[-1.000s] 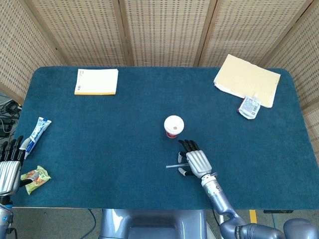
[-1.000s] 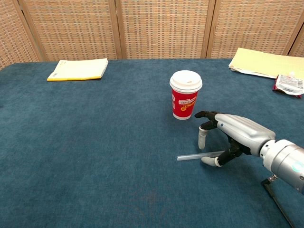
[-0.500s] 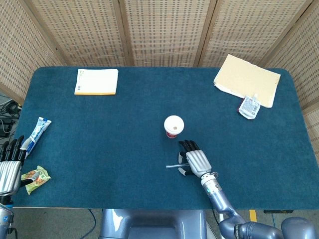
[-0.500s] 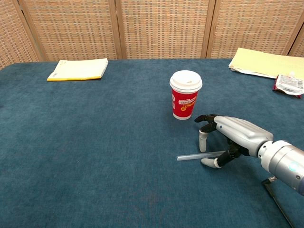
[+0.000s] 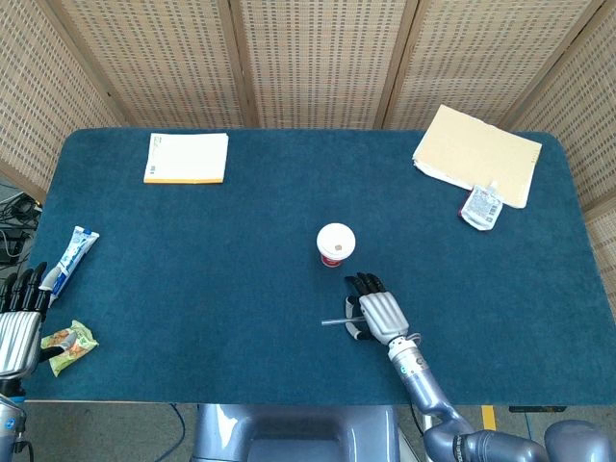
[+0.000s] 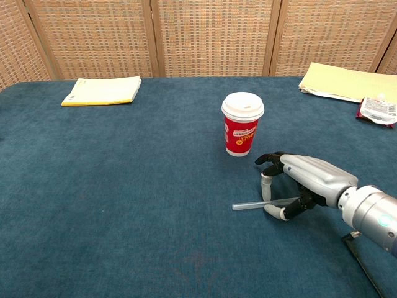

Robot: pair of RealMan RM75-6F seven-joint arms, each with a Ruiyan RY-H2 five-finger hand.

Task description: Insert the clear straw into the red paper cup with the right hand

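The red paper cup with its white lid stands upright mid-table, also in the chest view. The clear straw lies flat on the blue cloth in front of the cup, its free end pointing left. My right hand rests over the straw's right end, palm down, with a fingertip and the thumb closed in on either side of it; it shows in the head view too. My left hand hangs at the table's near left edge, fingers straight and apart, holding nothing.
A yellow-edged notebook lies at the far left. A tan folder with a small packet on its corner sits far right. A toothpaste tube and a snack wrapper lie beside the left hand.
The right hand's finger has curled down closer to the straw, and the hand and straw have shifted slightly right. The left hand has barely moved.
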